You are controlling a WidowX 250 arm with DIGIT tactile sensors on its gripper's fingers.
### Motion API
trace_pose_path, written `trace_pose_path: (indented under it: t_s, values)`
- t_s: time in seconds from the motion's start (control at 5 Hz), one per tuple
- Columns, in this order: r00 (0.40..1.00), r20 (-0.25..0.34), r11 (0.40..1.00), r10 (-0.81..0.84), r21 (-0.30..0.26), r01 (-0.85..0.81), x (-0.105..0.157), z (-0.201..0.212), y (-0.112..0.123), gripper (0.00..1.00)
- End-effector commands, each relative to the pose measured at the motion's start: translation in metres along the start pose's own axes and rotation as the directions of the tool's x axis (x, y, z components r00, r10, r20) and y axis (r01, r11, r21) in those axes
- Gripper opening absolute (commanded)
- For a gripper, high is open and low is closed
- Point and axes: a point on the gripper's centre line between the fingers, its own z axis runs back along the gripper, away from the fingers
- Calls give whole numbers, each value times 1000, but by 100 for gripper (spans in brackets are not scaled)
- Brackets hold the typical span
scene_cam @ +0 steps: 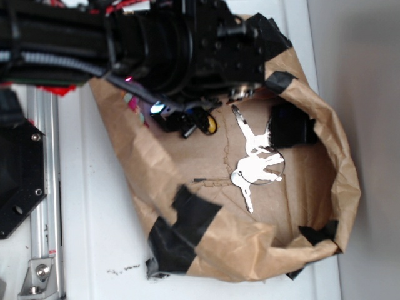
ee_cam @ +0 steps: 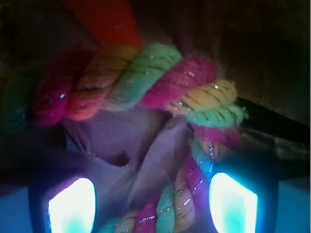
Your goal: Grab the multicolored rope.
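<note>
The multicolored rope, twisted from pink, green and yellow-orange strands, fills the wrist view. It runs across the upper middle, bends at the right and comes down between my fingers. My gripper is open and low over the paper. Its lit fingertips stand wide apart, and the lower rope strand lies nearer the right one. From the exterior camera, the arm hides nearly all of the rope; only a small pink-green bit shows. The gripper is dark and blurred under the arm.
A smooth orange object lies just beyond the rope. Crumpled brown paper, taped with black tape, forms a raised wall around the work area. On it lie a bunch of keys and a black object.
</note>
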Motion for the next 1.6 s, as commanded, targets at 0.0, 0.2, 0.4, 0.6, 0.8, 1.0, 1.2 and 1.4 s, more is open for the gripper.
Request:
trace_pose_path:
  t_s: [0.0,0.2,0.4,0.6,0.8,1.0,1.2,1.4]
  values:
    - [955,260,989,-143,11,145,-3,19,14,0]
    - [886,369,953,-279,-8,303,-7,39,15,0]
    - [803,455,897,-385,-19,441,-12,57,17,0]
    - [766,478,871,-430,-6,492,-13,62,15,0]
    - [738,493,852,-460,11,524,-12,66,13,0]
    - [659,535,794,-529,39,606,-13,71,9,0]
    - [457,603,630,-654,100,770,-14,78,-5,100]
    - [229,618,453,-753,234,860,-17,84,-34,100]
